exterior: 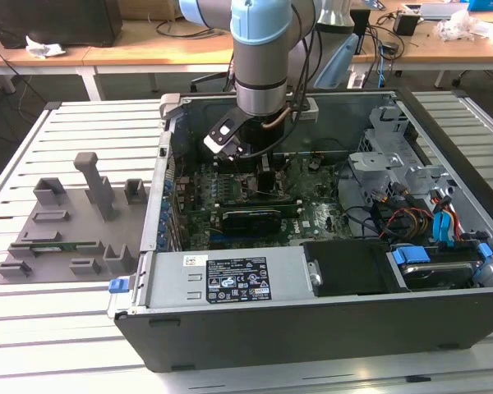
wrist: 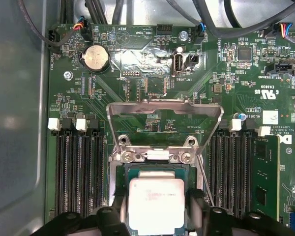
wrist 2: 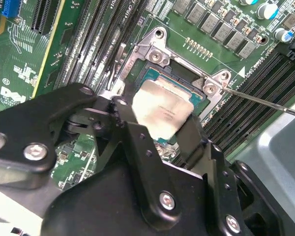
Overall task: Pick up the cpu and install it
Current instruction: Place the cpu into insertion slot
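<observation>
The black body of the claw (wrist 2: 157, 118) cuts off one edge of the cpu (wrist 2: 162, 110) in both wrist views, the chip covers most of the socket (wrist: 152, 170), and in the exterior view the arm's wrist (exterior: 261, 74) blocks that part of the computer case (exterior: 312, 328) on the table (exterior: 82, 328). The claw is drawn in narrow, its fingers (wrist: 117, 219) against two opposite edges of the cpu, holding it at the open socket beside the raised load plate (wrist: 164, 110). Print on the cpu's metal top and on the white sticker (exterior: 234, 281) on the power supply (exterior: 289, 275) is too small to make out.

The cpu (wrist: 156, 204) lies over the motherboard socket (wrist: 137, 172).
</observation>
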Controlling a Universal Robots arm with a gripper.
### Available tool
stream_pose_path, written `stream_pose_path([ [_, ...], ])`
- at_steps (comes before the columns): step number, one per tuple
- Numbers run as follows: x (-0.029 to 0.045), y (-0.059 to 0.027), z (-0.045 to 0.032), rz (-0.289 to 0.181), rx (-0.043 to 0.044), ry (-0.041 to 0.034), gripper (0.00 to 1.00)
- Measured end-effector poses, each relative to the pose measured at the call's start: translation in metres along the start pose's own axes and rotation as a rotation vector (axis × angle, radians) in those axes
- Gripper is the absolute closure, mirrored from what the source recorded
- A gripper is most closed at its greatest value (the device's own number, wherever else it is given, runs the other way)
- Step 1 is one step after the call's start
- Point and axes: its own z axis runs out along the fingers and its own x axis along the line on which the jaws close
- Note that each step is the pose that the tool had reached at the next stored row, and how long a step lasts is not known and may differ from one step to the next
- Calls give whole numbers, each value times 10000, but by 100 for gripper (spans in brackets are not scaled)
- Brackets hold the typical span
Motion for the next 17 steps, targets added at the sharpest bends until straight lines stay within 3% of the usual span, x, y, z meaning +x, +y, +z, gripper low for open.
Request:
stream_pose_path([
  [1,0,0,0,0,0,-1,38],
  [6,2,0,-3,1,0,0,38],
  [17,2,4,-82,2,-2,3,38],
])
